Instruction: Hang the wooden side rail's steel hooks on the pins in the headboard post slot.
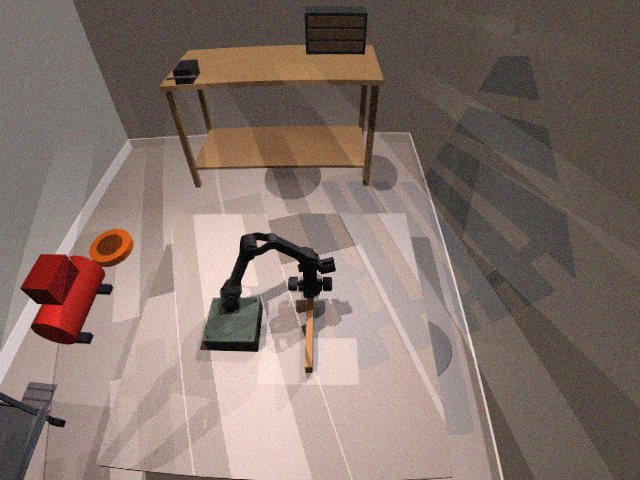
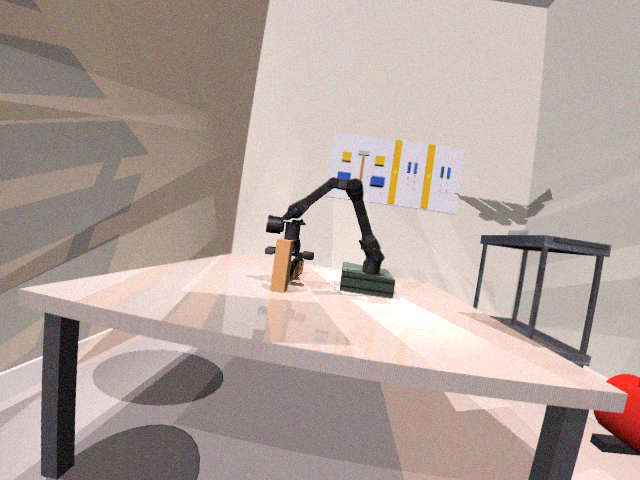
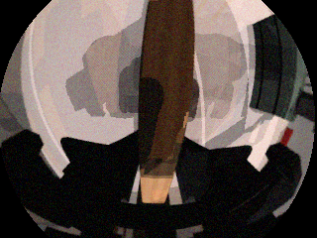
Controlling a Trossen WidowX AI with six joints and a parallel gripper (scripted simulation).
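The wooden side rail (image 1: 308, 341) (image 2: 281, 266) (image 3: 165, 73) is a long thin bar on the pale table (image 1: 392, 403) (image 2: 206, 320). Its far end rests on the table and its other end is raised under the gripper. My gripper (image 1: 309, 298) (image 2: 295, 257) (image 3: 158, 131) is shut on the rail near that raised end. In the wrist view the rail runs straight away from the fingers. An upright wooden block, the headboard post, shows just in front of the rail and the gripper in the outside view. The slot, the pins and the rail's hooks are hidden.
The arm's green base (image 1: 232, 325) (image 2: 367, 279) stands left of the rail. Off the table are a wooden shelf table (image 1: 273, 64) with a drawer box (image 1: 336, 33), a red cylinder (image 1: 62, 304), an orange disc (image 1: 111, 246) and a dark rack (image 2: 542, 248).
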